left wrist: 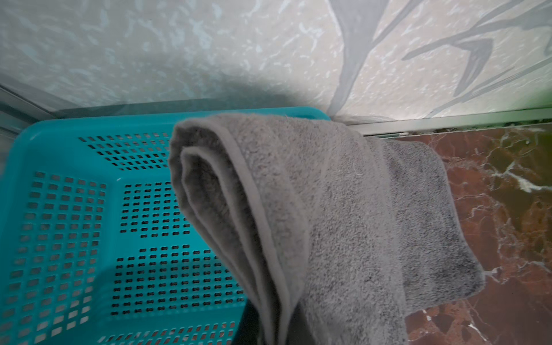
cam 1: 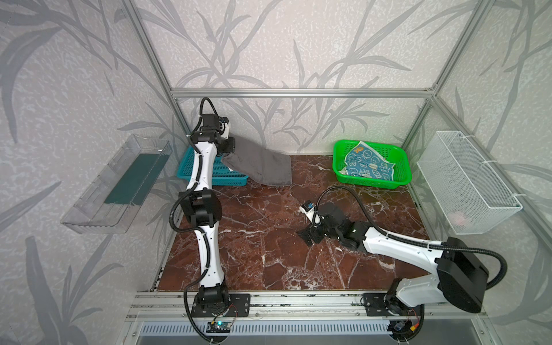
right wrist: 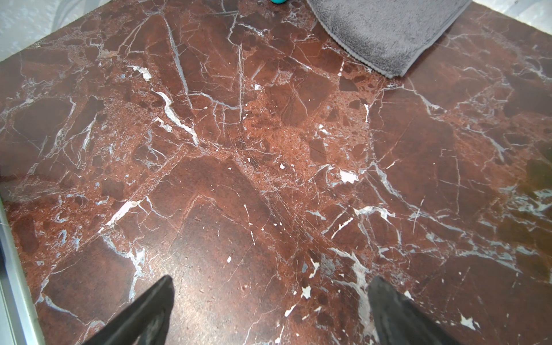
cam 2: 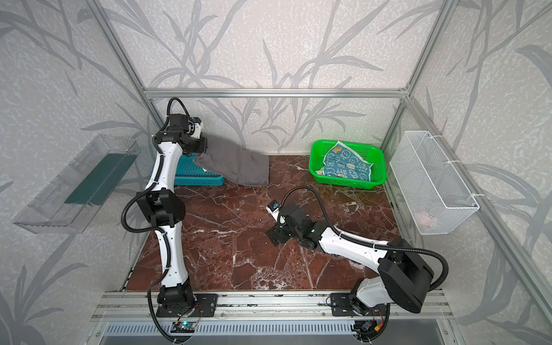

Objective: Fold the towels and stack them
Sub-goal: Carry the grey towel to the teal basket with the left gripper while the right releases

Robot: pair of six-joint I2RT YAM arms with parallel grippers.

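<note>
Both top views: left tool [cam 1: 230,153] [cam 2: 203,150] clamped tight on one end of the grey towel [cam 1: 263,164] [cam 2: 239,167], raised over the blue basket [cam 1: 227,179] at the back left; the towel slopes down from the tool towards the middle, its far end resting on the table [cam 1: 268,239]; right tool [cam 1: 309,234] [cam 2: 276,236] low over the table centre, jaws spread wide, holding nothing, well apart from the grey towel; teal-blue bunny towel [cam 1: 369,164] [cam 2: 346,165] crumpled in the green basket [cam 1: 370,183] at the back right, far from both tools. Left wrist view: dark tool fingers seen at the bottom edge, pinching the towel; grey towel [left wrist: 298,209] hangs in doubled layers, partly over the blue basket [left wrist: 74,209], partly over the table [left wrist: 507,209]. Right wrist view: right tool [right wrist: 268,298] with both fingers [right wrist: 155,313] far apart over bare table [right wrist: 268,149]; corner of the grey towel [right wrist: 388,30] lies flat, well ahead of the tool.
</note>
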